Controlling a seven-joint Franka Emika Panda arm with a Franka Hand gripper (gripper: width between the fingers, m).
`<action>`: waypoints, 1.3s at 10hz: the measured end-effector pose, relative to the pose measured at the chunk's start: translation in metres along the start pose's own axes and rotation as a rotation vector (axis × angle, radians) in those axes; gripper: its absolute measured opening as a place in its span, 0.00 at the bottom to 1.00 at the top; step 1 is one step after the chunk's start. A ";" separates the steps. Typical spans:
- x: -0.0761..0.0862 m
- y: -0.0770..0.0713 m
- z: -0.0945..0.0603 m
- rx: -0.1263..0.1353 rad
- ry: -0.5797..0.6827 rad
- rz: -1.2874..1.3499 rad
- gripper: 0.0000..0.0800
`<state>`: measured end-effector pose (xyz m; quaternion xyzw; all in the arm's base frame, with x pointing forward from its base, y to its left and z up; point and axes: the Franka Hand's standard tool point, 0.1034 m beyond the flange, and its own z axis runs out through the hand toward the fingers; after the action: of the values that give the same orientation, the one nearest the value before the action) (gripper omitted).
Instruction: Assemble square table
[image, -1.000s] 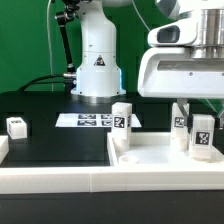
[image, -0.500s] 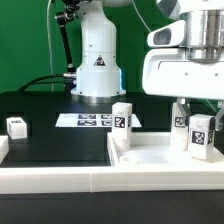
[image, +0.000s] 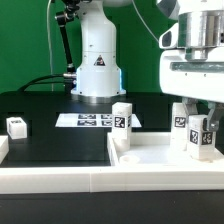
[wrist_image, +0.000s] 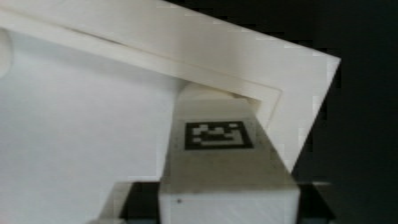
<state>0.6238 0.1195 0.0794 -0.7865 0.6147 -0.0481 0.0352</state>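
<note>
Gripper (image: 200, 113) pinched leg block (image: 201, 138) upright over corner of square slab (image: 150, 157), exterior view's right. Probably held there to seat it in corner hole (hole itself hidden). Two other legs (image: 122, 117) already stood fitted in slab's corners.

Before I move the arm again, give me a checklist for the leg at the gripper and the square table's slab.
1. Leg block centred in the gripper: ok, per the wrist view.
2. Gripper actually clamped on it: ok.
3. Leg block upright: ok in the exterior view.
4. Leg block at a corner of the slab: ok, the wrist view shows the corner just beyond it.
5. Leg block seated in a hole: cannot tell, neither view shows the joint.
6. Neighbouring leg clear of the gripper: cannot tell, they overlap in the exterior view.
</note>
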 end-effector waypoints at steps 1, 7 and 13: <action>0.001 0.000 0.000 0.001 -0.008 0.116 0.36; 0.000 0.001 0.001 -0.007 -0.027 0.366 0.36; -0.004 0.000 0.000 0.001 -0.027 -0.124 0.80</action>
<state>0.6232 0.1231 0.0789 -0.8237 0.5642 -0.0398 0.0407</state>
